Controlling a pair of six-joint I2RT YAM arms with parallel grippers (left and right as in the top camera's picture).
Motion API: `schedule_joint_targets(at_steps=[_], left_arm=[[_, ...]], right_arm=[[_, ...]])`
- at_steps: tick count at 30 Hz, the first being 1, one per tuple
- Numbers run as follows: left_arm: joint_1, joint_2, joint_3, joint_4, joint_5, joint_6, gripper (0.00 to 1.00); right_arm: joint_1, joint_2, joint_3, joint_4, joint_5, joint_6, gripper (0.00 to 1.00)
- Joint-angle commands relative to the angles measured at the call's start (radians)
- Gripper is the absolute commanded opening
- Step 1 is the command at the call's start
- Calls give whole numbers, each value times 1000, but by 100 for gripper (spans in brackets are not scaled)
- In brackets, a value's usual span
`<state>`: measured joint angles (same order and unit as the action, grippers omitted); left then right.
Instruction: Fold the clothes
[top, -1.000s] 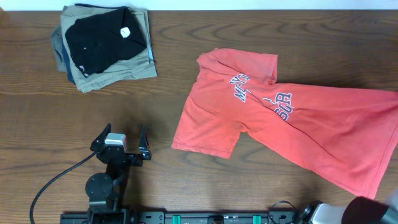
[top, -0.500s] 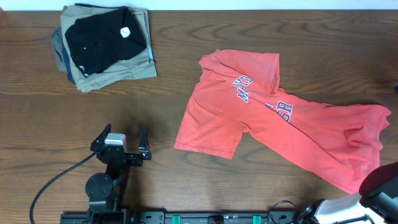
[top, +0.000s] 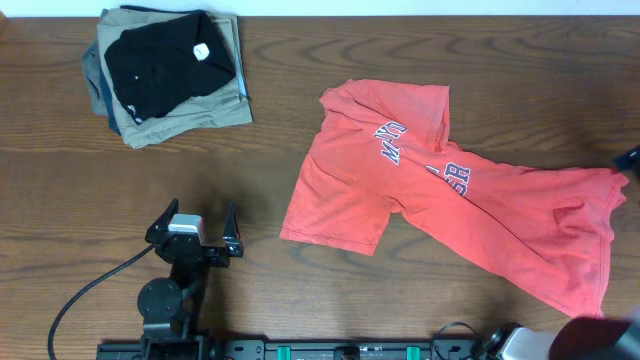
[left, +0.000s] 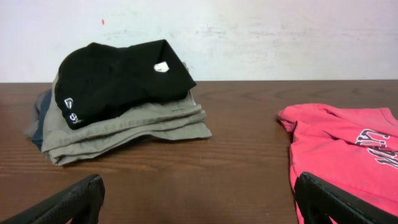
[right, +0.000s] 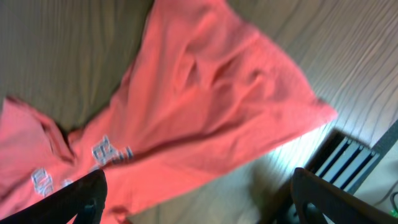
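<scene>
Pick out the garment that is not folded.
The red-orange T-shirt, spread and rumpled on the table; the black garment, khaki garment and blue garment sit folded in one stack.

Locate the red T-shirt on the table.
In the overhead view the red-orange T-shirt lies spread and rumpled on the right half of the table, well clear of the folded garment stack at the far left.

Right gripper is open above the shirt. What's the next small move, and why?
Probably lower the right gripper onto the rumpled hem end and tug it outward. The T-shirt lies twisted, with a fold cutting across its lettering and creases along the body, so it likely needs flattening before any fold. The left gripper sits open, away from it.
</scene>
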<state>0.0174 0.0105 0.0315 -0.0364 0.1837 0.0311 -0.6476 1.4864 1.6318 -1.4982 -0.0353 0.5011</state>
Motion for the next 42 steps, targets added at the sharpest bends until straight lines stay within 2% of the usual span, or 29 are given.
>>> schedule_joint_targets(at_steps=[1,3,5,8,11,14,19,23,29,35,39,42], left_arm=[[-3,-6,-27,-13,7,13,98],[-3,-6,-27,-13,13,12,98],[-3,-6,-27,-14,18,-13,98],[-3,-6,-27,-12,21,-154,98],[-3,-6,-27,23,98,-364,98],[-3,-6,-27,25,174,-445,98],[-3,-3,3,53,321,-443,98],[-3,70,104,16,371,-365,98],[-3,386,426,-246,370,-148,98],[-55,795,804,-562,368,-83,98],[-180,1017,988,-763,220,-69,98],[-312,1137,1052,-835,60,-69,98]], right_arm=[[29,-105,-140,7,-48,14,93],[39,-175,-234,26,-89,14,99],[47,-253,-340,45,-127,14,99],[47,-335,-463,77,-155,14,99],[47,-382,-549,124,-191,14,99],[47,-391,-586,155,-228,15,99],[47,-387,-599,158,-260,-54,98],[47,-387,-599,164,-261,-84,99],[47,-387,-599,180,-260,-87,99],[47,-387,-599,182,-252,-109,99],[47,-387,-599,181,-253,-137,99],[47,-387,-599,182,-253,-158,99]])
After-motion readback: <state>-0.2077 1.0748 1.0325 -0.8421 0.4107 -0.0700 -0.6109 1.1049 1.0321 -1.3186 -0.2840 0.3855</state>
